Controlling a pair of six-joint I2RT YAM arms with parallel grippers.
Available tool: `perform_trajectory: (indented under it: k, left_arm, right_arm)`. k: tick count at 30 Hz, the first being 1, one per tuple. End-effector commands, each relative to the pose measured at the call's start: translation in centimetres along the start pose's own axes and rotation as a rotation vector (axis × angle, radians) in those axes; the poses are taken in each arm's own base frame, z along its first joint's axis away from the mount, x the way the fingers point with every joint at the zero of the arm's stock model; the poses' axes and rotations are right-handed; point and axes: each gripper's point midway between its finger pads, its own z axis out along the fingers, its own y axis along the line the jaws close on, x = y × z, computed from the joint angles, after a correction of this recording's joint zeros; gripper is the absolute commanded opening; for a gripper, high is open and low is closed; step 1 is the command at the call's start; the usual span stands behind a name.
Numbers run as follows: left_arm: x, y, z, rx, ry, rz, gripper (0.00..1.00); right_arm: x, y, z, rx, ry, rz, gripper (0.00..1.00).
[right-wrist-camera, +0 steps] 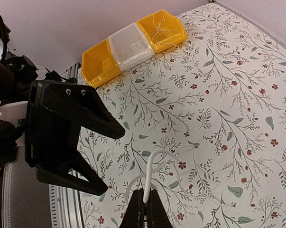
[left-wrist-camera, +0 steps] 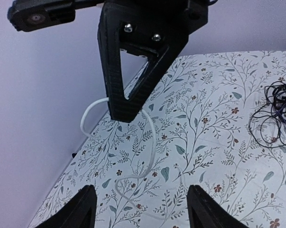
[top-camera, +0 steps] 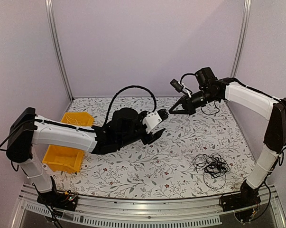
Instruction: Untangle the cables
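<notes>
- Now, the right gripper hangs over the far middle of the table, its fingers pinched tight on a thin white cable that droops in a loop towards the table.
- Facing it, just beside, the left gripper has its fingers spread wide, nothing between them, and the dangling loop hangs roughly in line with that gap.
- My read is that this is a hand-over, or a two-handed pull on this one strand.
- Meanwhile the black cables lie in a loose looping heap on the near right of the table, well apart from both grippers.
- Over on the left sit the yellow bins, and the right wrist view shows a pale strand lying in one of them.
- To do it cleanly, the left gripper should slide its gap around the white cable just below the right's pinch and aim for the straighter run, not the curl.
- It should close squarely across the pads, and the right shouldn't let go until that grip is firm.
- A strand this thin and limp could easily slip out sideways, so slow and centred is the way.
</notes>
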Motion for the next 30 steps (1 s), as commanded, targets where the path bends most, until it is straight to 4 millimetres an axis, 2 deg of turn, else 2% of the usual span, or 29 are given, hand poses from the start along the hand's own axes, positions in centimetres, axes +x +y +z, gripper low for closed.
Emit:
perform_trajectory:
  k: [1, 6, 11, 12, 15, 17, 20, 24, 27, 30]
  left_arm:
    - [-1.7, 1.0, 0.9, -0.068, -0.039, 0.045, 0.64]
    - [-1.9, 0.2, 2.4, -0.047, -0.048, 0.074, 0.55]
    - [-2.3, 0.1, 3.0, -0.047, -0.058, 0.077, 0.23]
    - [-2.3, 0.2, 3.0, -0.049, -0.055, 0.075, 0.17]
    - [-2.1, 0.7, 2.6, -0.056, -0.042, 0.074, 0.0]
    - [-1.9, 1.7, 2.1, -0.071, -0.025, 0.063, 0.0]
    - [-1.7, 4.9, 0.6, -0.123, 0.001, 0.016, 0.0]
    - [-1.6, 10.4, -2.5, -0.207, 0.02, -0.061, 0.0]
    - [-1.6, 15.0, -5.2, -0.274, 0.034, -0.118, 0.0]
    - [-1.7, 19.2, -8.6, -0.372, 0.041, -0.146, 0.0]
  right_arm:
    - [-0.6, 1.9, -0.2, -0.078, -0.02, 0.021, 0.0]
    - [-0.9, 2.5, -0.3, -0.111, -0.032, 0.03, 0.0]
    - [-1.0, 2.5, -0.3, -0.109, -0.032, 0.032, 0.0]
    - [-1.0, 2.4, -0.4, -0.102, -0.032, 0.029, 0.02]
    - [-0.7, 1.0, -0.5, -0.017, -0.018, 0.015, 0.24]
    - [-0.1, -0.6, -1.1, 0.05, -0.012, -0.004, 0.36]
    - [1.4, -3.3, -2.6, 0.15, -0.023, -0.003, 0.46]
    - [3.6, -4.9, -4.8, 0.241, -0.056, -0.01, 0.52]
    - [6.4, -5.5, -4.8, 0.296, -0.03, -0.031, 0.53]
    - [9.1, -5.1, -4.2, 0.298, -0.012, -0.058, 0.54]
